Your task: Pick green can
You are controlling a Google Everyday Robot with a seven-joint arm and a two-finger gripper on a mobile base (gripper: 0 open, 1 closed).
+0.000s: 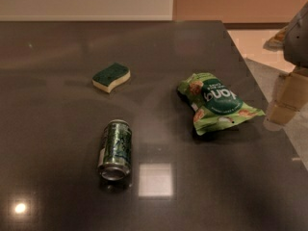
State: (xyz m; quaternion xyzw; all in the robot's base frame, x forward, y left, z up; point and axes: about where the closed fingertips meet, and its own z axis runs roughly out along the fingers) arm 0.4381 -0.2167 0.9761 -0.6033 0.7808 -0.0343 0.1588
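Note:
The green can (pixel 115 149) lies on its side on the dark tabletop (pixel 57 105), left of centre, its silver end facing the camera. It is dark green with light markings. My gripper (pixel 288 102) is at the far right edge of the camera view, over the table's right edge. It is far from the can, up and to the right of it, and it holds nothing that I can see.
A green-and-cream sponge (pixel 111 77) lies behind the can. A crinkled green snack bag (pixel 216 102) lies to the right, between the can and the gripper. The table's right edge (pixel 269 100) runs diagonally, with light floor (pixel 255 42) beyond.

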